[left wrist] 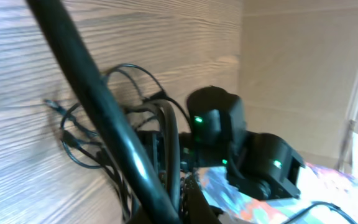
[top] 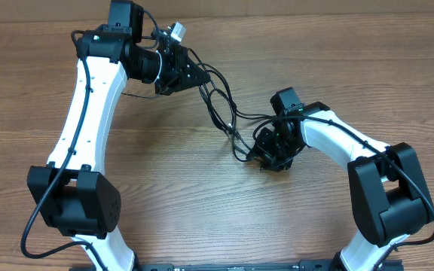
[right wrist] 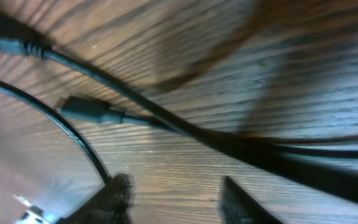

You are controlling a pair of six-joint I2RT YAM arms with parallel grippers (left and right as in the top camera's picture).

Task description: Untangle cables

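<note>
Your left arm (top: pixel 89 98), on the left of the thin black flexible cables (top: pixel 221 105) with their small plug ends, runs its white link up from the base. It bends at the elbow and turns the black two-finger left gripper (top: pixel 194 78) sideways toward them. Its jaws are closed. The strands lead straight out of its tip, so I judge it is pinching the cables' upper end, probably to lift the cables and let them drop.

The cables slant above the light wood-grain table (top: pixel 202 218) from that grip down to where they bunch in loose loops. The left wrist view shows those loops (left wrist: pixel 82 134) hanging in the air, so the cables are not yet separated.

At the right end of the cables, your right arm (top: pixel 353 143) folds back over its base and points the black right gripper (top: pixel 271 154) down at the bunch. In the right wrist view, the right gripper (right wrist: pixel 176 200) has its fingers (right wrist: pixel 244 202) apart at a middling width, bare wood between them and nothing held. Several strands and a small black plug (right wrist: pixel 86 110) lie on the table just beyond the fingertips. Your right gripper is opening near the strands, and choosing a single one where they overlap is the hard part.
</note>
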